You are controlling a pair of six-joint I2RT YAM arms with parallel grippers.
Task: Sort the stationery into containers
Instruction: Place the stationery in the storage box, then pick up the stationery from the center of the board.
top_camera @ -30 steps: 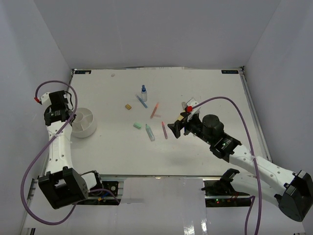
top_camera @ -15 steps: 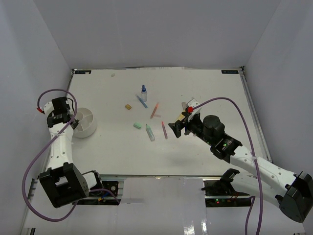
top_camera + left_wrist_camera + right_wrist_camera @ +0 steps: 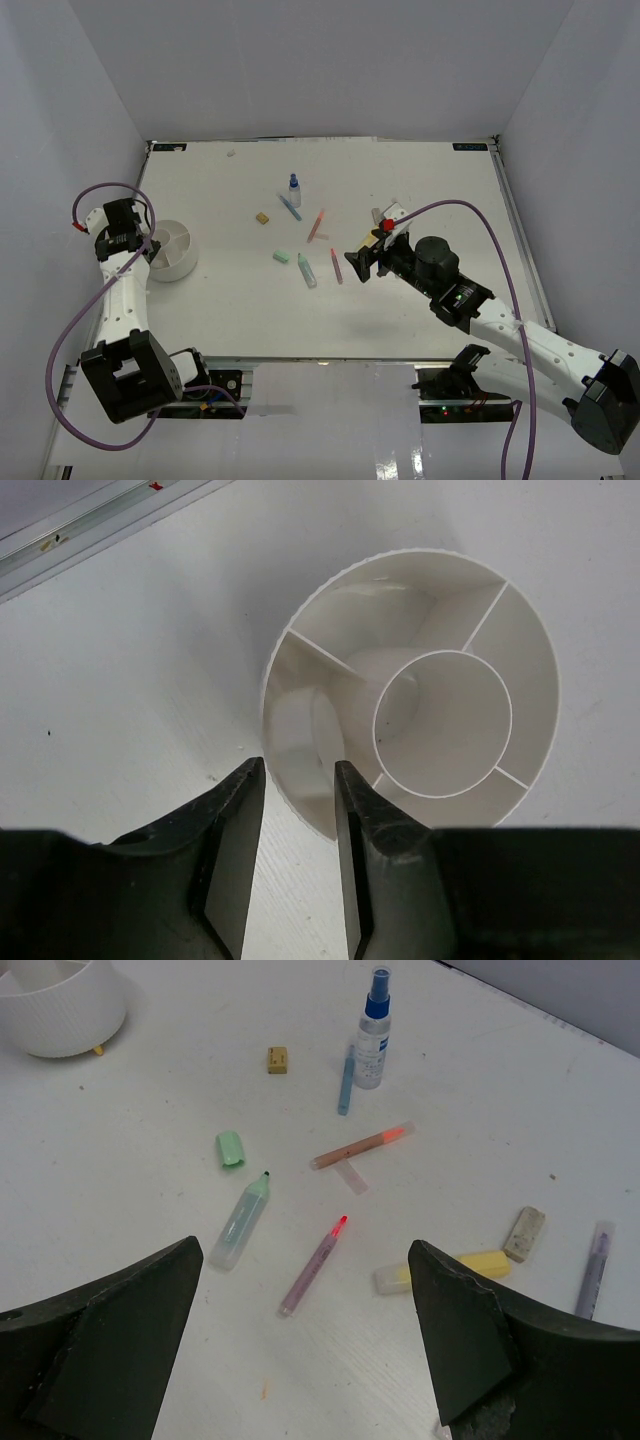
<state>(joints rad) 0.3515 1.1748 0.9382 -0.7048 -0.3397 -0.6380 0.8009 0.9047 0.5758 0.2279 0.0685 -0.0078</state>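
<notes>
Stationery lies scattered across the middle of the white table (image 3: 430,190), none of it held. The right gripper (image 3: 305,1250) hangs above the table at the near edge of the scatter, its 2 fingers spread wide with nothing between them. Nearest to it lies a red-tipped pen (image 3: 315,1265), and a yellow highlighter (image 3: 470,1263) lies near the pen. A tan block (image 3: 525,1230) sits just beside the highlighter's far end and a greyish-purple pen (image 3: 592,1268) lies past the block. A green marker (image 3: 240,1225) with a clear barrel lies a little farther off, and the green eraser (image 3: 230,1148) sits just beyond its tip. Next comes an orange pen (image 3: 360,1146), with a small clear piece (image 3: 351,1176) just beside it. Farther still, a blue pen (image 3: 346,1080) lies alongside an upright white bottle (image 3: 372,1030) with a blue cap, and a small ochre block (image 3: 277,1058) sits apart from both. Farthest away, well apart from the scatter, stands the round white dish (image 3: 60,1010). The left gripper (image 3: 297,770) is above the dish's rim, its 2 fingers parted by a narrow gap with nothing seen pinched
</notes>
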